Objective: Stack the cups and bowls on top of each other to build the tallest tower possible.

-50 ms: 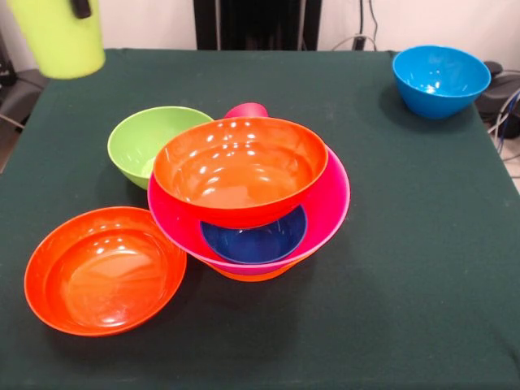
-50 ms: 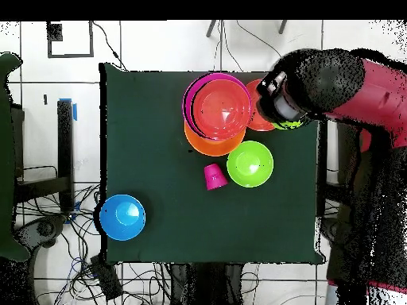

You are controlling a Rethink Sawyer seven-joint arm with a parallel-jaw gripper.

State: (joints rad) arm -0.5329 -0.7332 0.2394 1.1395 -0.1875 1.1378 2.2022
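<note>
One lime green cup [image 1: 61, 36] hangs at the upper left of the front view, clear of the green surface [image 1: 406, 260], with a dark pincer tip [image 1: 80, 8] against its upper wall; the pincer appears closed on the cup, though its opening width cannot be read. One tower [image 1: 252, 195] occupies the centre: big orange bowl [image 1: 240, 166] on top, tilted inside the big pink bowl [image 1: 329, 203], small dark blue bowl [image 1: 256, 240] beneath it, and an orange base. One green bowl [image 1: 142, 142] sits just behind the tower at left. One red-pink cup [image 2: 215, 176] lies beside it. One shallow red-orange bowl [image 1: 104, 270] rests at lower left. One light blue bowl [image 1: 440, 80] stands well apart, upper right.
</note>
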